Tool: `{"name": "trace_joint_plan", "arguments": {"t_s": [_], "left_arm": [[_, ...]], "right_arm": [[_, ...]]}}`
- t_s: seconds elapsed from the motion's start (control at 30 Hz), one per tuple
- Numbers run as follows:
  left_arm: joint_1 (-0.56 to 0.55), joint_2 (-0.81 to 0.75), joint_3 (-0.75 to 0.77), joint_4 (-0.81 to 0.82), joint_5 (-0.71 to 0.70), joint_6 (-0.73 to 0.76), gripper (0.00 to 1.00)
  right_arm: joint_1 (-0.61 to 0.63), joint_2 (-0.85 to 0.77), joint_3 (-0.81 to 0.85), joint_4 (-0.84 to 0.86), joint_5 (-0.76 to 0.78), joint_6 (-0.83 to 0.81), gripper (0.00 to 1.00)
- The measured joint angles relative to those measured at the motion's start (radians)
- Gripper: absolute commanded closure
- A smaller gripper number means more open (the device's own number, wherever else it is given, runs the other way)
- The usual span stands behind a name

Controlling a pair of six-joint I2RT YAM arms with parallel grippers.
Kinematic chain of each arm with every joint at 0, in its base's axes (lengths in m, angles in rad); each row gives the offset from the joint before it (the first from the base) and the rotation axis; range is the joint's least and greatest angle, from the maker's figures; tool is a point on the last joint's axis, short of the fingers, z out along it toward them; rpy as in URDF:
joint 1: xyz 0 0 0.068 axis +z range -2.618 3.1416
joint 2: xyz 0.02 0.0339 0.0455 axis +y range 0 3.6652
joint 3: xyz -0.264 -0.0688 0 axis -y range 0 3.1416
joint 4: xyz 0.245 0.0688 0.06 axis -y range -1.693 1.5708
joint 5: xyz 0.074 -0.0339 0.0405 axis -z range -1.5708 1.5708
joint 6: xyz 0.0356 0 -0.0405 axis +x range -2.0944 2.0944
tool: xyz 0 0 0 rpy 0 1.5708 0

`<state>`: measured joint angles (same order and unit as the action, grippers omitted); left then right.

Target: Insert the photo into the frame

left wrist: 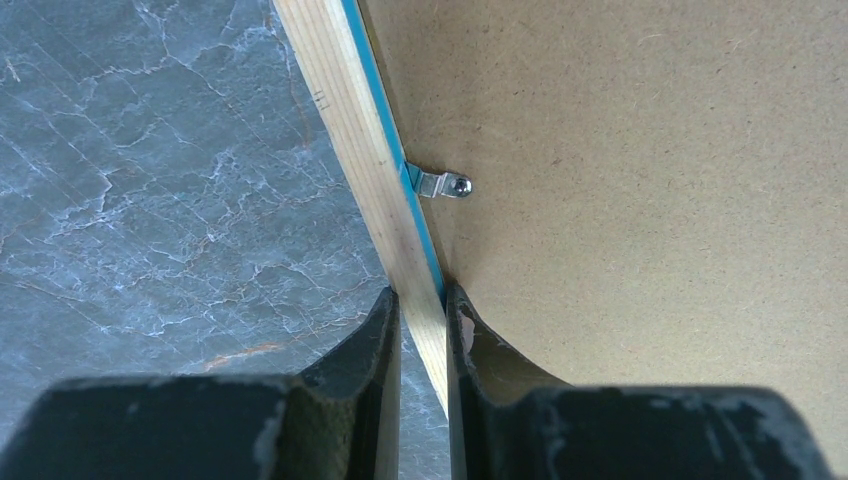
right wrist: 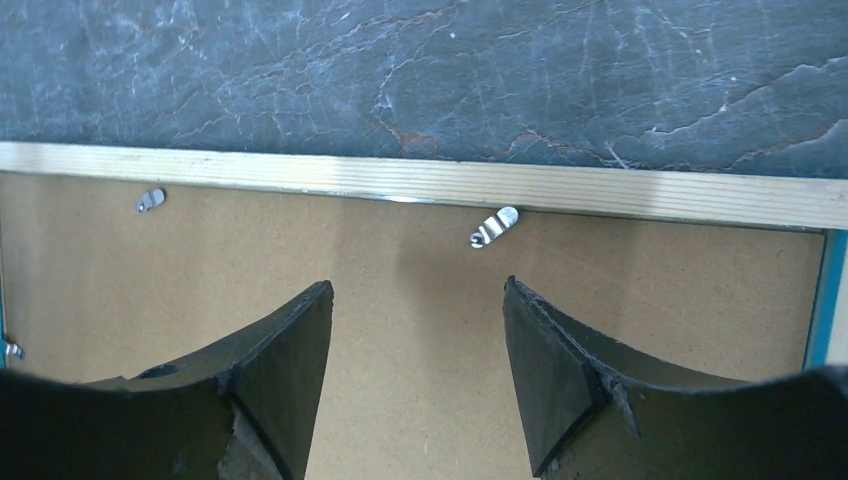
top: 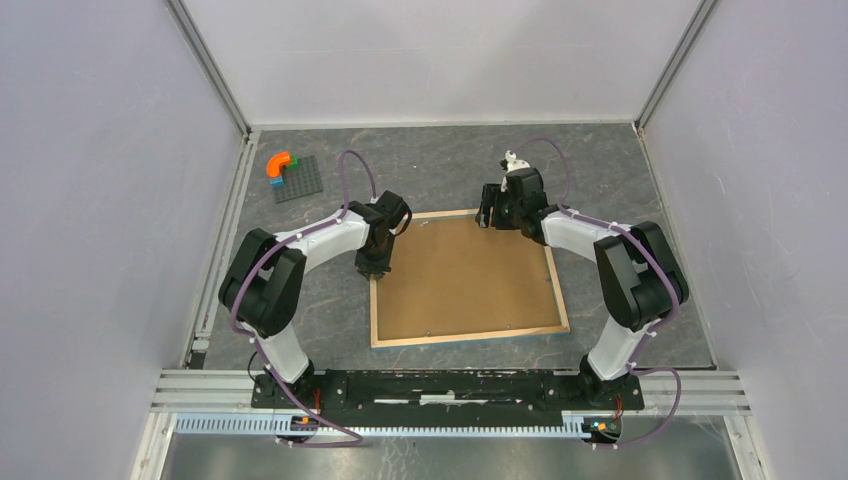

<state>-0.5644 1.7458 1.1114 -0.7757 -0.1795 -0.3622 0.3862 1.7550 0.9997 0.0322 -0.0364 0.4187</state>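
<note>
The frame (top: 470,336) lies face down in the middle of the table, its light wood rim around a plain brown backing board (top: 462,275). The photo is hidden. My left gripper (top: 373,268) is shut on the frame's left rail (left wrist: 350,130), one finger outside the rail and one on the board (left wrist: 640,200). A blue strip shows along the rail's inner edge. My right gripper (top: 490,222) is open and empty over the board (right wrist: 420,400), just short of the far rail (right wrist: 420,178).
Small metal tabs (left wrist: 440,184) (right wrist: 494,226) (right wrist: 151,200) sit along the rails over the board's edge. A dark grey studded baseplate (top: 298,180) with an orange curved piece (top: 281,163) lies at the far left. Enclosure walls stand on three sides.
</note>
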Motion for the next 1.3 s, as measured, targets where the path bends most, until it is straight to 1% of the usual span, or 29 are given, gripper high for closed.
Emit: {"name": "trace_joint_plan", "arguments": {"t_s": [0.23, 0.43, 0.57, 0.67, 0.73, 0.87, 0.97, 1.03, 1.17, 1.23, 1.3], "left_arm": [[0.000, 0.000, 0.000, 0.000, -0.001, 0.000, 0.98], [-0.001, 0.000, 0.000, 0.000, -0.003, 0.001, 0.98], [-0.007, 0.000, 0.000, 0.000, -0.016, 0.002, 0.98], [-0.011, 0.000, 0.000, 0.004, -0.027, 0.002, 0.98], [-0.013, 0.000, 0.000, 0.005, -0.032, 0.002, 0.98], [-0.017, 0.000, 0.000, 0.006, -0.037, 0.003, 0.98], [-0.017, 0.000, 0.000, 0.006, -0.038, 0.003, 0.98], [-0.017, 0.000, 0.000, 0.006, -0.037, 0.004, 0.98], [-0.017, 0.000, 0.000, 0.006, -0.037, 0.004, 0.98], [-0.017, 0.000, 0.000, 0.006, -0.037, 0.004, 0.98], [-0.017, 0.000, 0.000, 0.006, -0.037, 0.004, 0.98]], "right_arm": [[-0.002, 0.004, -0.029, 0.037, 0.030, 0.064, 0.32], [-0.003, 0.048, -0.029, 0.092, 0.027, 0.082, 0.33], [-0.005, 0.085, -0.034, 0.204, -0.023, 0.065, 0.33], [-0.011, 0.094, -0.068, 0.298, -0.057, 0.038, 0.32], [-0.013, 0.096, -0.079, 0.328, -0.070, 0.020, 0.32], [-0.011, 0.093, -0.080, 0.322, -0.055, -0.013, 0.28], [0.010, 0.054, -0.078, 0.241, 0.026, -0.034, 0.29], [0.025, 0.021, -0.079, 0.204, 0.044, -0.030, 0.30], [0.082, -0.009, -0.079, 0.221, 0.013, 0.043, 0.35], [0.124, 0.007, -0.080, 0.248, -0.016, 0.098, 0.39], [0.158, 0.038, -0.080, 0.288, -0.047, 0.154, 0.39]]}}
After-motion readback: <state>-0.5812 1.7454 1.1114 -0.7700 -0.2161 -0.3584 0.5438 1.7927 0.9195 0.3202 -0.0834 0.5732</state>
